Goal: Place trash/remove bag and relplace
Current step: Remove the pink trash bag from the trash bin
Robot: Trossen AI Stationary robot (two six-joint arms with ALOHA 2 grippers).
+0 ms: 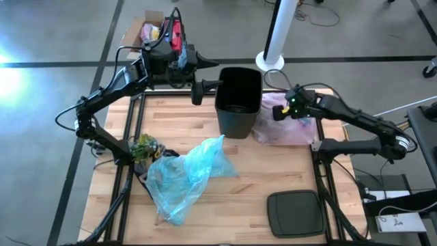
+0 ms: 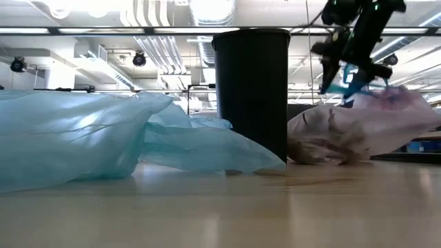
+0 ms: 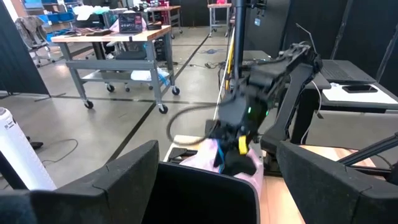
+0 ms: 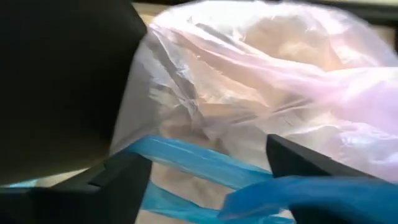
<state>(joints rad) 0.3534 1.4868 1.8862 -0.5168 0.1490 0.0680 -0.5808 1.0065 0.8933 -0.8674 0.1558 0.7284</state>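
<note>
The pale pink bag [image 1: 287,126] lies full on the table, leaning against the right wall of the black bin [image 1: 239,99]. In the low view the bag [image 2: 362,131] rests on its underside. My right gripper [image 1: 281,111] hovers over the end of the bag nearest the bin, fingers open, with the blue drawstring [image 4: 186,158] running between them. My left gripper [image 1: 205,87] is open just left of the bin's rim [image 3: 205,190], which shows between its fingers. No loose trash shows. My right gripper comes from above, slanting toward the bin. The bag's blue drawstring [image 2: 348,86] hangs at its fingertips, raised above the bag, and a blue loop [image 4: 280,193] lies against one finger [image 4: 311,162]. Whether it is hooked or only draped, I cannot tell. The bag stays on the table.
A light blue plastic bag [image 1: 184,171] is spread over the table's left near part, with a green bundle [image 1: 143,147] beside it. A black lid [image 1: 295,213] lies at the near right. A white post [image 1: 276,34] stands behind the bin.
</note>
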